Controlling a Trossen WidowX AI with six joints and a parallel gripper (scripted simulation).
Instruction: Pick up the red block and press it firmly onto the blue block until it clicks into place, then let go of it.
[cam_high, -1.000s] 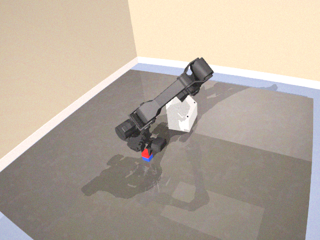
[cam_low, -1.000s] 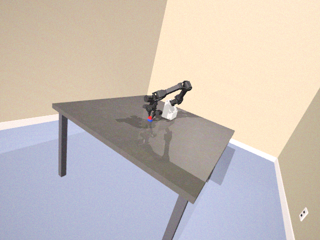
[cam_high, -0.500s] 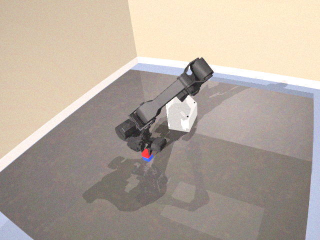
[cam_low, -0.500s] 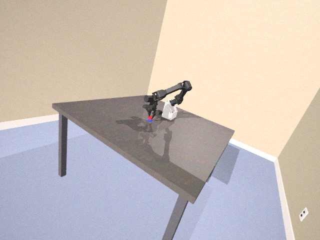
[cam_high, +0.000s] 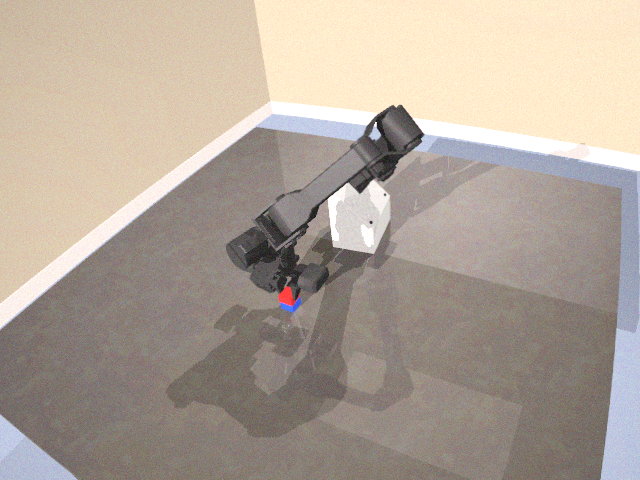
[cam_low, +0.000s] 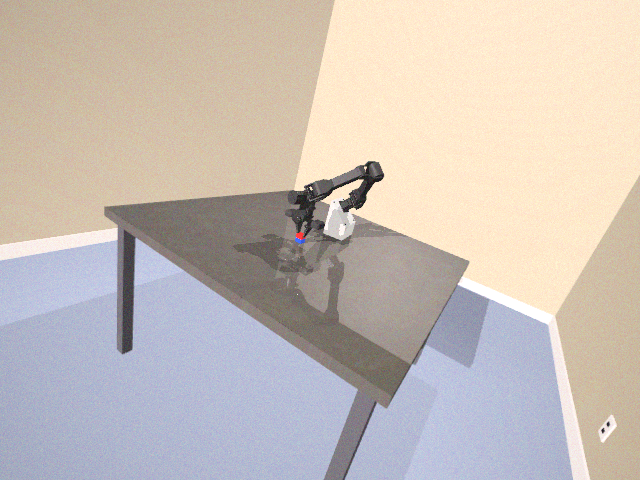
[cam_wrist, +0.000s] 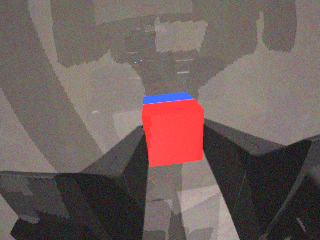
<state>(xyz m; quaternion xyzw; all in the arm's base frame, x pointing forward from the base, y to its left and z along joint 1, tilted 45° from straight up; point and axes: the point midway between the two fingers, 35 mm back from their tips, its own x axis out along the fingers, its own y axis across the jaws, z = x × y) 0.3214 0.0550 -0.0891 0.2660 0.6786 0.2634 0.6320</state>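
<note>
The red block (cam_high: 287, 297) (cam_low: 299, 236) (cam_wrist: 175, 135) sits directly on top of the blue block (cam_high: 290, 305) (cam_low: 300, 241) (cam_wrist: 167, 97), with no gap that I can see in the top and exterior views. The blue block stands on the table. In the wrist view only a thin strip of it shows past the far edge of the red block; the rest is hidden. My gripper (cam_wrist: 173, 131) points down and is shut on the red block, one finger against each side. Whether the two blocks are fully locked together cannot be told.
The blocks stand on the dark table top (cam_high: 465, 351) (cam_low: 206, 232). The white base housing (cam_high: 356, 222) (cam_low: 338, 222) of the arm stands behind and to the right of the blocks. The arm reaches over from it, and its shadows and reflections lie around the blocks.
</note>
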